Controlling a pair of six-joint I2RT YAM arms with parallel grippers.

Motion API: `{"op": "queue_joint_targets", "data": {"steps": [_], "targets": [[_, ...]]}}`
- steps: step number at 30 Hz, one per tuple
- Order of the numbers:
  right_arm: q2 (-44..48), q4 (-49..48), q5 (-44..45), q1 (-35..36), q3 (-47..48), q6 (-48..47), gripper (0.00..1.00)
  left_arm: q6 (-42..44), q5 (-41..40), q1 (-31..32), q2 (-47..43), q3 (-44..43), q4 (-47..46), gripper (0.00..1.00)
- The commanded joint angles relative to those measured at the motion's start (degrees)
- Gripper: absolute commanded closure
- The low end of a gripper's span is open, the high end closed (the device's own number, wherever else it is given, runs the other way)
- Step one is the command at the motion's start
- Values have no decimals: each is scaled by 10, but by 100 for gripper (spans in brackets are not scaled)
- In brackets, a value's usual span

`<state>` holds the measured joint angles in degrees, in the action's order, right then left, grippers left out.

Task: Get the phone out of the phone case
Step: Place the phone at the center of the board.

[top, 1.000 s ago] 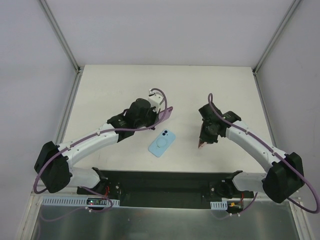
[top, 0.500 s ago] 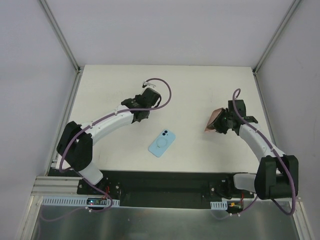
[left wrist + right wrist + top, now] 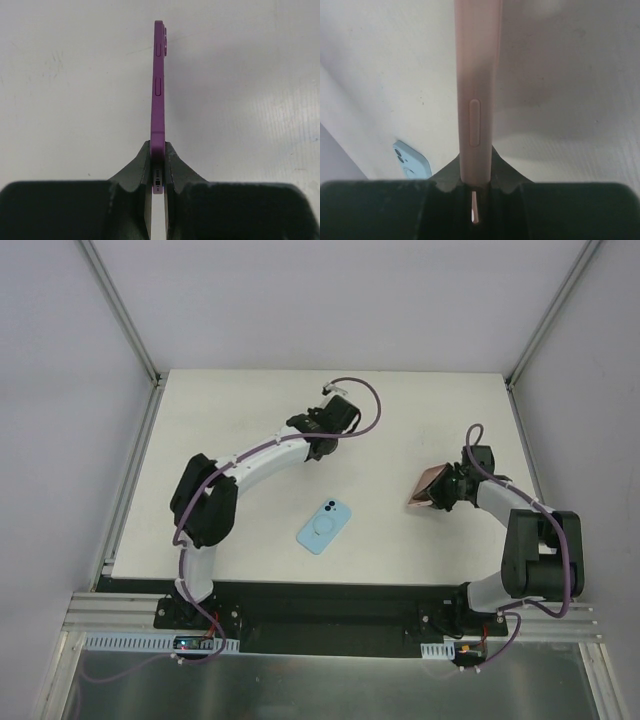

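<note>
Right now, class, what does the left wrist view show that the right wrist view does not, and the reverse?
Only the left wrist: a slim purple phone, edge-on with side buttons showing, clamped in the left gripper. Only the right wrist: a pale pink soft case, edge-on in the right gripper, and a light blue phone lying flat at lower left. Both: a gripper shut on a thin slab over the off-white table.

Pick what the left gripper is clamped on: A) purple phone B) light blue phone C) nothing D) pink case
A: the left wrist view shows the left gripper shut on the edge-on purple phone; the pink case is in the right gripper, and the light blue phone lies on the table.
</note>
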<state>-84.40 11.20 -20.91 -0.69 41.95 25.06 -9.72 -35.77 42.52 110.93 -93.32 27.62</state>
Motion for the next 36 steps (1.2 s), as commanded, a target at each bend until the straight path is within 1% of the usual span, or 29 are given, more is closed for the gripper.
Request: {"op": "queue_joint_targets", "data": {"steps": [1, 3, 6, 7, 8, 9, 11, 12, 13, 14, 16, 17, 19, 22, 24, 26, 27, 29, 30, 35, 36], "targets": [[-2, -65, -60, -4, -21, 18, 89, 22, -14, 23, 54, -72, -35, 100], [-1, -88, -88, -4, -33, 28, 89, 36, -22, 30, 92, -107, -44, 100], [12, -87, -102, -3, -55, 25, 86, 56, -27, 41, 134, -144, -71, 100], [15, -81, -103, -3, -61, 22, 82, 58, -24, 42, 143, -154, -80, 100], [20, -73, -101, -3, -63, 18, 80, 61, -23, 44, 154, -164, -83, 100], [24, -46, -89, -3, -64, 7, 76, 65, -23, 44, 171, -180, -85, 100], [41, -14, -68, -3, -61, -4, 62, 76, -25, 47, 190, -198, -98, 100], [54, 22, -43, -3, -58, -17, 55, 80, -26, 48, 207, -213, -101, 100], [61, 42, -28, -3, -54, -22, 44, 84, -24, 49, 216, -222, -103, 100], [68, 77, -17, -3, -47, -26, 40, 89, -21, 49, 225, -236, -106, 100], [97, 107, 17, -3, -41, -37, 31, 92, -17, 53, 246, -248, -109, 100], [109, 134, 29, -3, -39, -40, 28, 92, -15, 53, 252, -258, -110, 100], [146, 159, 59, -3, -33, -46, 25, 92, -9, 55, 265, -262, -111, 100], [204, 198, 88, -3, -33, -44, 25, 92, 10, 57, 268, -259, -110, 100], [246, 224, 103, -2, -33, -43, 24, 92, 24, 60, 265, -252, -110, 97], [272, 248, 110, -3, -32, -41, 24, 92, 32, 63, 264, -249, -109, 92], [294, 257, 115, -3, -32, -41, 24, 91, 39, 63, 264, -248, -109, 83], [316, 281, 119, -3, -28, -44, 24, 90, 47, 66, 261, -245, -110, 76], [334, 290, 124, -3, -26, -42, 24, 88, 53, 67, 257, -244, -109, 69], [384, 336, 139, -2, -11, -46, 23, 78, 77, 70, 243, -239, -110, 59], [390, 342, 140, -3, -9, -48, 23, 78, 81, 70, 241, -238, -110, 56]]}}
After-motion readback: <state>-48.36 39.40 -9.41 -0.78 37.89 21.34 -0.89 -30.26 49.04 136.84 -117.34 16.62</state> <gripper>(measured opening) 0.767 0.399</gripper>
